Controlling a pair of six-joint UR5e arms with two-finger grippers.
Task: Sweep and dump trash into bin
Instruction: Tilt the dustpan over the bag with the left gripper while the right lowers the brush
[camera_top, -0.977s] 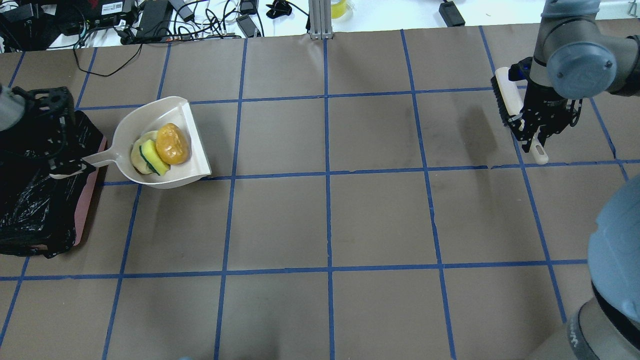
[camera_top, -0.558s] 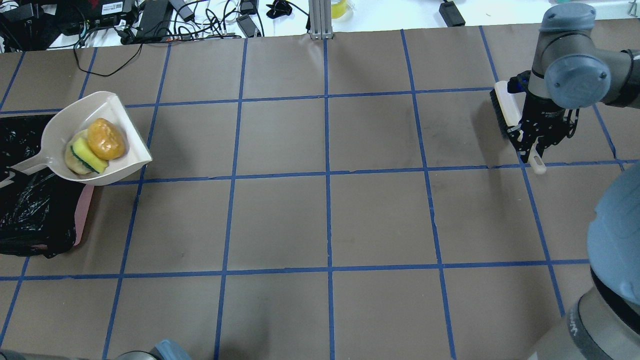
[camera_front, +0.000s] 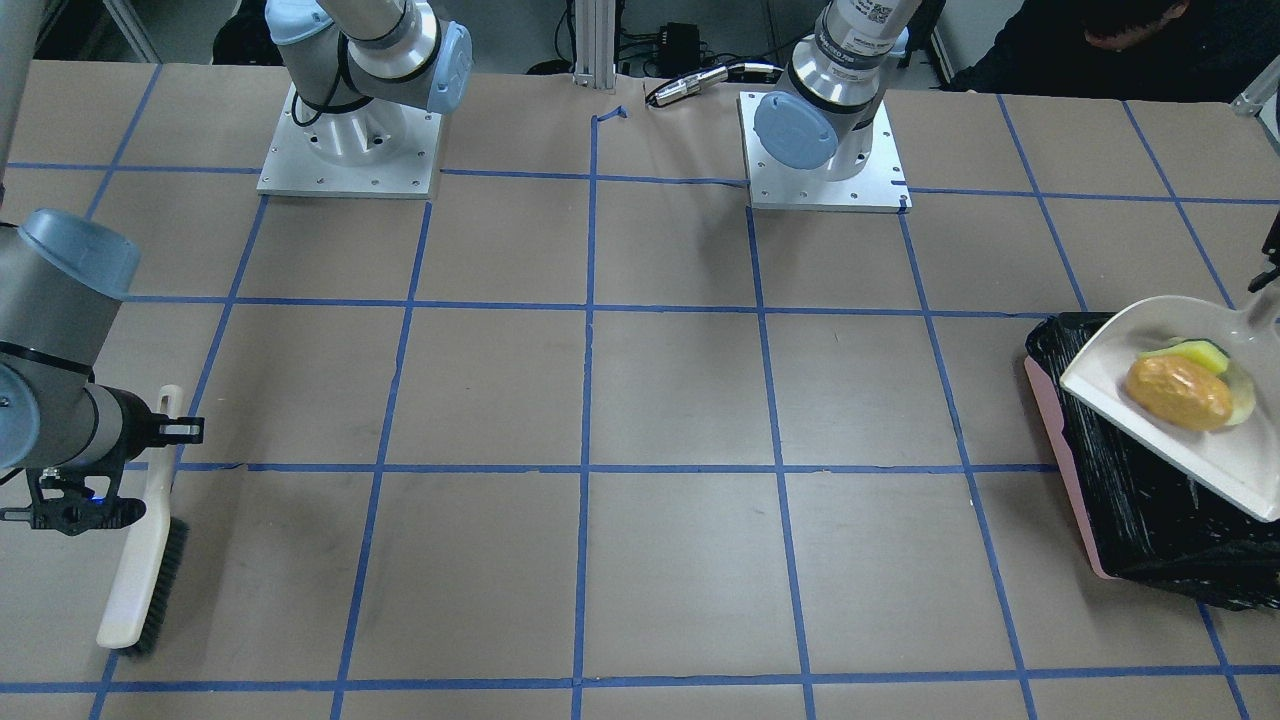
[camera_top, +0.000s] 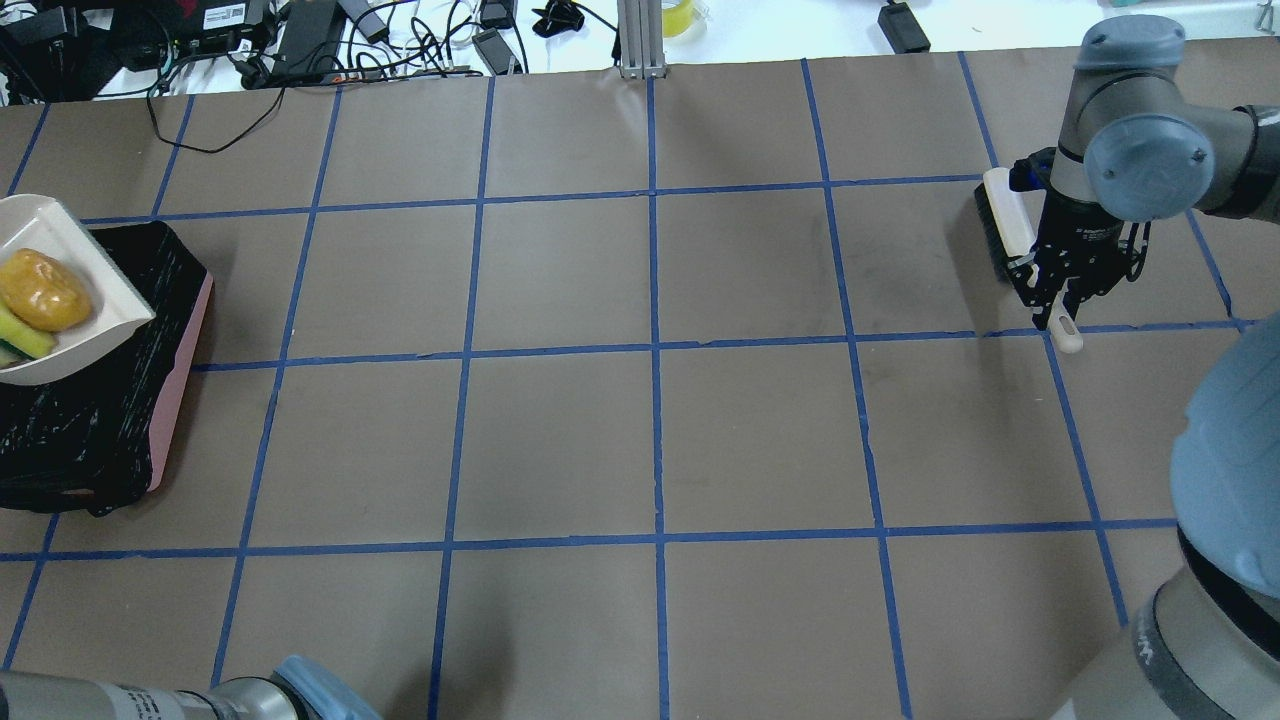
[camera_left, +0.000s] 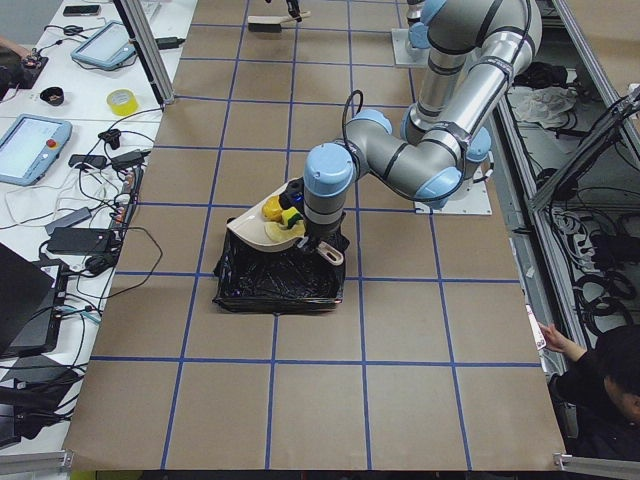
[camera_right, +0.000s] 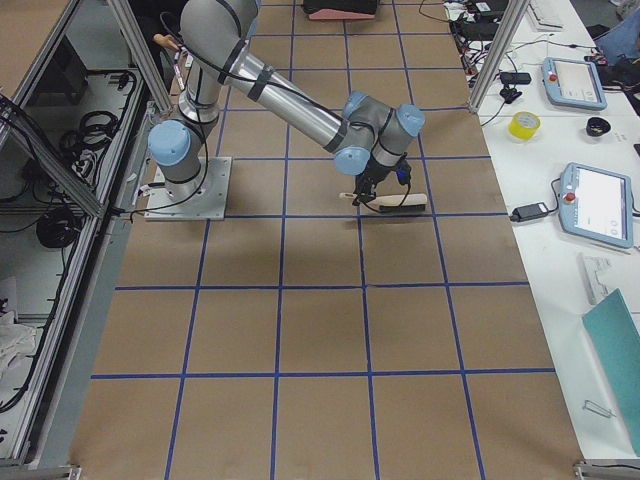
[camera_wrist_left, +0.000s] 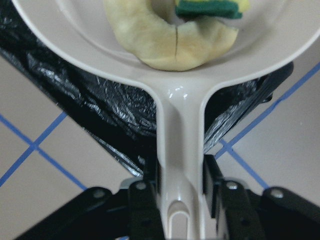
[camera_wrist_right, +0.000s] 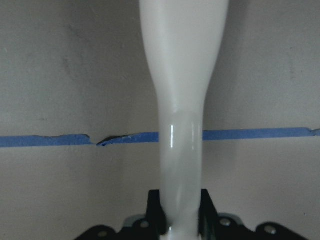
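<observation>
Front, pan: a white pan (camera_front: 1195, 465) is held over the bin (camera_front: 1068, 470) at the table's (camera_front: 680, 400) end on the robot's left.
Front, trash: a glossy, lumpy, golden-brown potato (camera_front: 1178, 392) lies in the pan. A yellow-green sponge (camera_front: 1195, 352) with a dark green edge peeks out behind it.
Front, bin: pink and rectangular, larger than the pan, lined with a crinkled, shiny black bag (camera_front: 1140, 510).
Front, brush: a white-backed brush (camera_front: 140, 545) with dark bristles hangs at the opposite end, well apart from the bin.
Overhead, right gripper: the right gripper (camera_top: 1058, 308) pinches the brush's handle, whose tip pokes out past the fingers.
Overhead, pan: only its lip half shows at the edge, above the bin, with the potato and a sliver of sponge in it.
Left side, arm: the near left arm (camera_left: 385, 160) bends down to the pan, which sits above the bag with yellow pieces inside.
Right side, arm: the near right arm (camera_right: 300, 110) holds the brush low. I cannot tell whether the bristles touch the table.
Left wrist, left gripper: the left gripper (camera_wrist_left: 181, 190) is pressed onto both sides of the pan's handle.
Left wrist, trash: a pale cream crescent slice (camera_wrist_left: 165, 47) lies at the pan's back, with the sponge on top of it.
Right wrist, handle: white and glossy, rising from between the fingers, with blue tape (camera_wrist_right: 260, 133) crossing beneath.
</observation>
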